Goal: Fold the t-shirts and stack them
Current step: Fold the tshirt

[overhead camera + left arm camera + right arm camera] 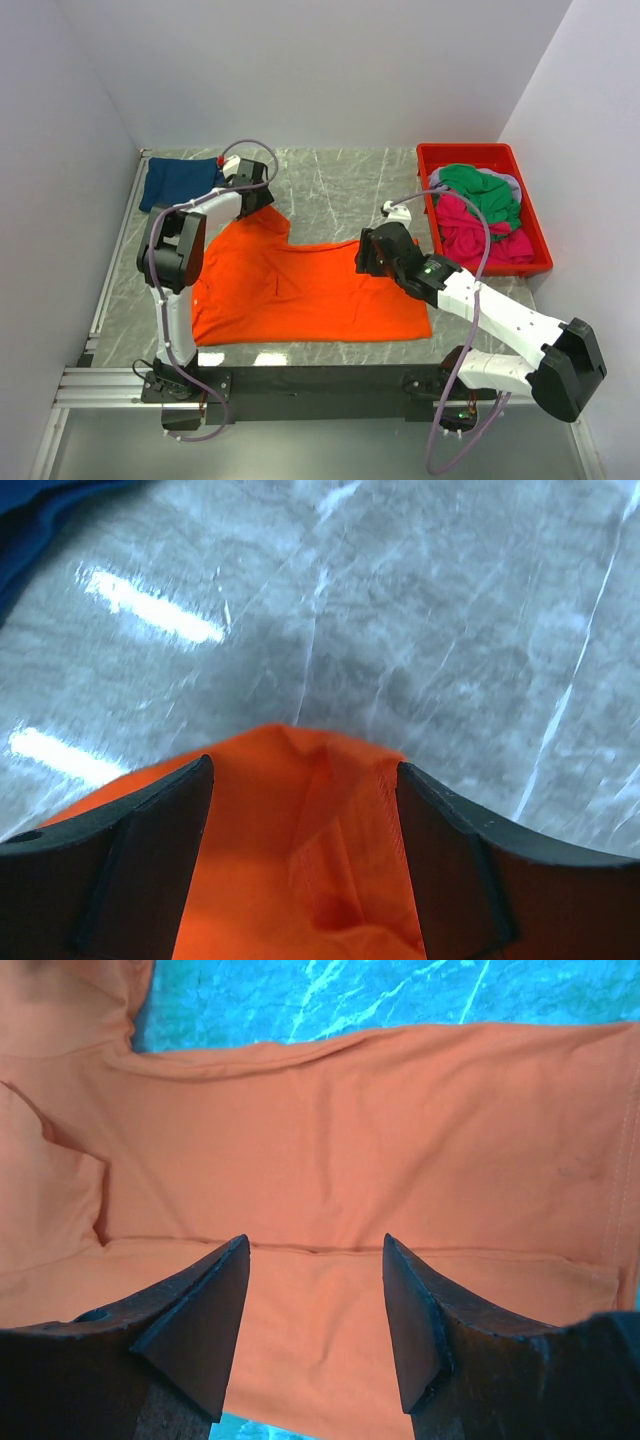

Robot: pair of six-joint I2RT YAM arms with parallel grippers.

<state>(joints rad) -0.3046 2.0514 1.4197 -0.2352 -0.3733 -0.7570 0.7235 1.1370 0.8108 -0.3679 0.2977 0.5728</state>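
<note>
Your left gripper (305, 780) straddles a bunched edge of the bright orange cloth t-shirt (300, 295), right gripper (315, 1250) above it, both spread; a shallow close may catch one layer

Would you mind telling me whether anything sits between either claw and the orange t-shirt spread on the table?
Nothing visible does. The left claw stands open around the far edge of the orange t-shirt, and the right claw hangs open directly over its cloth, with no other thing between.
</note>
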